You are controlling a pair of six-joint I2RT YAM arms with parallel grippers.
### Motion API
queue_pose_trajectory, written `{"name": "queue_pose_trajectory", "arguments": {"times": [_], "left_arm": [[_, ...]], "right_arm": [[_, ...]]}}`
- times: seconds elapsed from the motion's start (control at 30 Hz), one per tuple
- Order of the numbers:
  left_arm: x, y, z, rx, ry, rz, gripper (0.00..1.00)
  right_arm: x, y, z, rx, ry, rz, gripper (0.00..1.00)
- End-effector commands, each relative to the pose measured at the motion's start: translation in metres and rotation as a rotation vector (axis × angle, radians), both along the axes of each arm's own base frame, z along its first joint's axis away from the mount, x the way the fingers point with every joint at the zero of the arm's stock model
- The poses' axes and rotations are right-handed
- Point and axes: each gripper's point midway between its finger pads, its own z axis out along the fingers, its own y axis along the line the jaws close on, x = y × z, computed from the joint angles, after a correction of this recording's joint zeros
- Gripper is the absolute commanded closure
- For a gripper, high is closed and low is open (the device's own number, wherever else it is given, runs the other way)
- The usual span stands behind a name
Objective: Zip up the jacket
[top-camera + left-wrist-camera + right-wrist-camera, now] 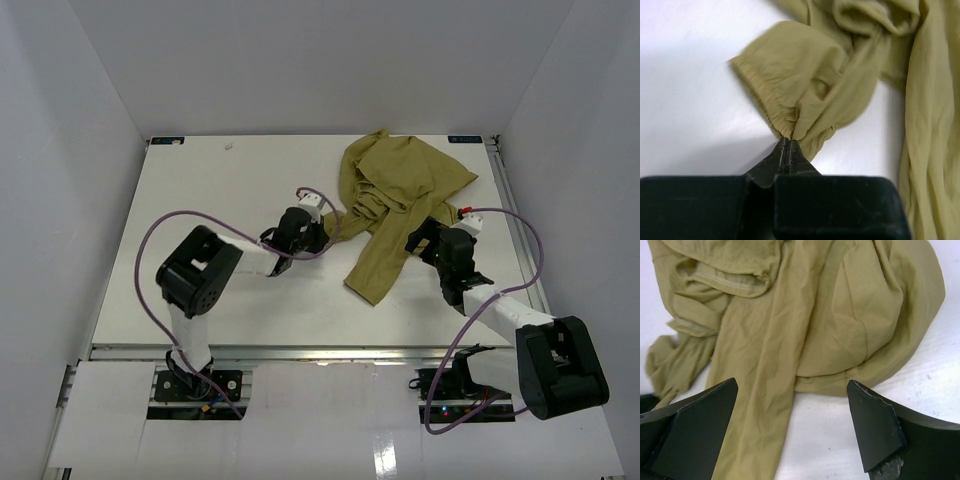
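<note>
Jacket (pixel 400 195): crumpled on desk (pixel 200 200). Left claw (pixel 786 143): clamped on its sleeve cuff (pixel 765 100). Right claw (pixel 792 385): agape, just beside jacket's body.

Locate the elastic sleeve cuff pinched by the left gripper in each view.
Top external: cuff left of the jacket heap, in the left gripper.
Left wrist: cuff at centre, clamped by shut fingers.
Right wrist: likely the bunched end at far left.
Shared landmark: the jacket's other long sleeve.
</note>
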Motion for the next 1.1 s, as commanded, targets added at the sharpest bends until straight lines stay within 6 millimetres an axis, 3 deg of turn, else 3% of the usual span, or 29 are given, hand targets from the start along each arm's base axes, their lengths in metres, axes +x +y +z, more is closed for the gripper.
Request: {"name": "queue_pose_trajectory", "arguments": {"times": [0.0,0.13,0.27,0.3,0.33,0.4,0.57,0.7,0.8,0.83,0.97,1.07], "left_arm": [[-0.015,0.038,0.073,-0.115,-0.147,0.153,1.00],[-0.058,0.072,0.079,-0.148,-0.149,0.223,1.00],[-0.087,0.099,0.083,-0.185,-0.144,0.333,1.00],[-0.098,0.108,0.073,-0.183,-0.128,0.350,1.00],[-0.101,0.109,0.078,-0.205,-0.135,0.355,1.00],[-0.115,0.119,0.069,-0.217,-0.120,0.369,1.00],[-0.133,0.127,0.071,-0.264,-0.133,0.363,1.00],[-0.136,0.130,0.072,-0.277,-0.149,0.363,1.00],[-0.135,0.133,0.069,-0.271,-0.148,0.384,1.00],[-0.136,0.132,0.069,-0.271,-0.148,0.381,1.00],[-0.135,0.133,0.070,-0.278,-0.157,0.392,1.00],[-0.135,0.133,0.069,-0.270,-0.154,0.394,1.00]], "right_arm": [[0.005,0.012,0.001,0.073,-0.035,0.024,0.03],[0.007,0.016,-0.003,0.076,-0.023,0.031,0.02],[0.009,0.017,-0.007,0.079,-0.012,0.028,0.02],[0.011,0.019,-0.007,0.082,-0.012,0.032,0.02],[0.012,0.019,-0.008,0.082,-0.011,0.033,0.01],[0.017,0.017,-0.008,0.062,-0.008,0.021,0.00],[0.036,0.013,-0.014,0.001,0.028,-0.002,0.21],[0.062,0.009,-0.005,-0.063,0.006,0.000,0.40],[0.086,-0.005,-0.004,-0.091,0.013,-0.024,0.80],[0.097,-0.012,-0.004,-0.104,0.026,-0.041,0.86],[0.127,-0.041,0.001,-0.119,0.061,-0.105,0.92],[0.133,-0.053,0.015,-0.078,0.044,-0.123,0.91]]}}
